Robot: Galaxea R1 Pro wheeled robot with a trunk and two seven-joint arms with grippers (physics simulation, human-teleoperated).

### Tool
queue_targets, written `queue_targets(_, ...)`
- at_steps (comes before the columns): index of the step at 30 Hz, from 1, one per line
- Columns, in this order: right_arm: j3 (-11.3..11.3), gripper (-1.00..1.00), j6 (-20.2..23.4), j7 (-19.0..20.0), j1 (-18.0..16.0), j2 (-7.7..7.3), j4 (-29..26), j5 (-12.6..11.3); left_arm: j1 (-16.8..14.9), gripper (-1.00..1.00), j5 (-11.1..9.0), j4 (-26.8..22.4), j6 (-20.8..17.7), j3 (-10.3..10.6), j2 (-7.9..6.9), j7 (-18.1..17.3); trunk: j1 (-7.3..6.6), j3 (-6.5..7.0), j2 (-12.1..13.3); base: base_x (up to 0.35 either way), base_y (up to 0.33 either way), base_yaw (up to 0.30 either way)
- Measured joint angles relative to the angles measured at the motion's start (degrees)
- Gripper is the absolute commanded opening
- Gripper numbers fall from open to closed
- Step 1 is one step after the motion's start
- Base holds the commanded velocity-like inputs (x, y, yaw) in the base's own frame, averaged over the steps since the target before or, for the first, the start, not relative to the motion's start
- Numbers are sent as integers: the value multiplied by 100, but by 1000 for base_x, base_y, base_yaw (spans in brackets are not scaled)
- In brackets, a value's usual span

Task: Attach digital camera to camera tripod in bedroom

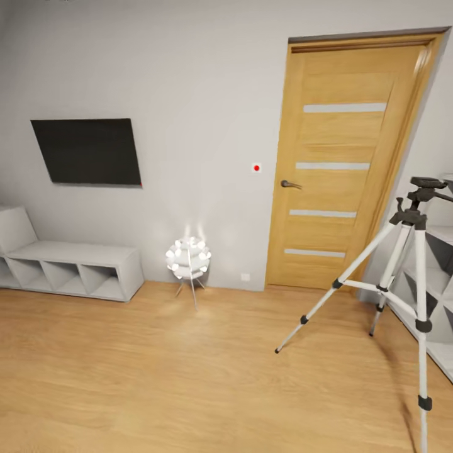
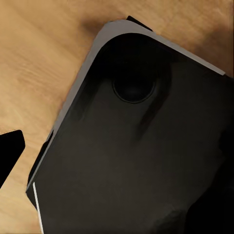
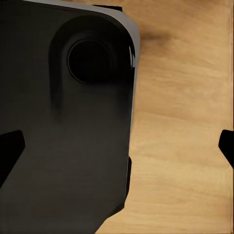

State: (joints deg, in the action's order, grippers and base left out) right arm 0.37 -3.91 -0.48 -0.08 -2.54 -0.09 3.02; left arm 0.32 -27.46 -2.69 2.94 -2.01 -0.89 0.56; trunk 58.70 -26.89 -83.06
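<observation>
Beside the wooden door (image 1: 340,163), the camera tripod (image 1: 409,264) stands on the bedroom's plank floor (image 1: 157,377); I'd steer closer. Each gripper's state I cannot tell.

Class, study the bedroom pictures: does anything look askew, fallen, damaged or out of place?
Nothing stands out. The silver-legged camera tripod with black head stands upright on the light wood plank floor, the wooden door is shut, and the black wall screen and low white shelving look orderly.
</observation>
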Motion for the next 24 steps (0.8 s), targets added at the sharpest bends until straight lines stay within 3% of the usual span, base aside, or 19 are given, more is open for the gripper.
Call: queue_targets(24,-3,100,0,0,0,9,0,0,0,100,0,-1,0,0,-9,0,0,0,0,248,-174,278)
